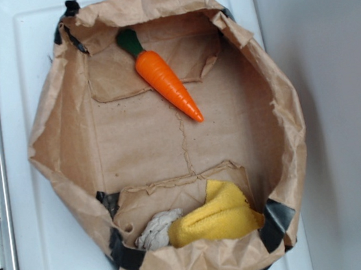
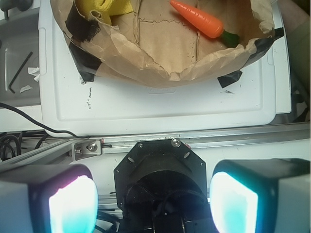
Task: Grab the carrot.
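Small glossy bright-orange toy carrot with a dark green stem cap [image 1: 165, 84] lies flat on the floor of a crumpled brown paper bag with rolled-down walls [image 1: 57, 142]. It sits toward the bag's far wall in the exterior view, stem end close to that wall, tip pointing diagonally into the middle of the bag floor. Nothing touches it. At the opposite wall, well apart, a fuzzy yellow cloth [image 1: 222, 218] sits just beside a grey crumpled wad [image 1: 156, 232]. The bag rests on a white plastic tray-like surface [image 1: 28, 61].

Gripper [image 2: 154, 194] is outside the bag in the wrist view, past its rim, fingers [image 2: 73, 204] spread wide apart, holding nothing.

Handling, as a guess: looks like light, rigid plastic, glossy so probably slippery, and tapered, so a pinch near the tip may squirt it out. Best hold is across the thick orange part just below the green cap, jaws square to the long axis. The soft bag wall close to the stem could snag a finger.
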You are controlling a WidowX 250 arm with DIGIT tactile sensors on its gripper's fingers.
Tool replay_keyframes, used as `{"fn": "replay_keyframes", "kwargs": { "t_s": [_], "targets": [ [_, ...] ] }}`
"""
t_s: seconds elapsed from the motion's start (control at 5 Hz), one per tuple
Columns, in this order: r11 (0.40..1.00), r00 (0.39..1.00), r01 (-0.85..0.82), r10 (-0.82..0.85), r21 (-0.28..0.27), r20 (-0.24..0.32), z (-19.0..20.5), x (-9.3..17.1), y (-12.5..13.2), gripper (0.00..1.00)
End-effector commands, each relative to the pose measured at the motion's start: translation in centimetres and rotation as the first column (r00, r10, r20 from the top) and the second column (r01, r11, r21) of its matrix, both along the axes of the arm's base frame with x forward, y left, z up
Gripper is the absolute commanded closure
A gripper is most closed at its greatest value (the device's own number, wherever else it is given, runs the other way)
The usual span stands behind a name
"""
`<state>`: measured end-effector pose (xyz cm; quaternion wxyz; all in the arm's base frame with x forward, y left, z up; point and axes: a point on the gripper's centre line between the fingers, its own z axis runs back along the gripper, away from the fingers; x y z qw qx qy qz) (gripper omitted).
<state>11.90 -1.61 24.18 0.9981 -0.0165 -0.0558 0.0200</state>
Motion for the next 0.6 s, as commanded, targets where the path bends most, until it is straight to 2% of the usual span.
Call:
{"fn": "replay_keyframes", "kwargs": {
  "t_s": [0.0, 0.2, 0.4],
  "targets": [
    [1.000, 1.000, 0.000, 0.000, 0.000, 0.000, 0.0, 0.0, 0.0, 0.00],
    [0.993, 0.994, -0.114, 0.114, -0.006, 0.000, 0.2, -2.1, 0.0, 0.00],
    [0.994, 0.994, -0.111, 0.111, -0.022, 0.020, 1.8, 2.9, 4.5, 0.00]
  ]
}}
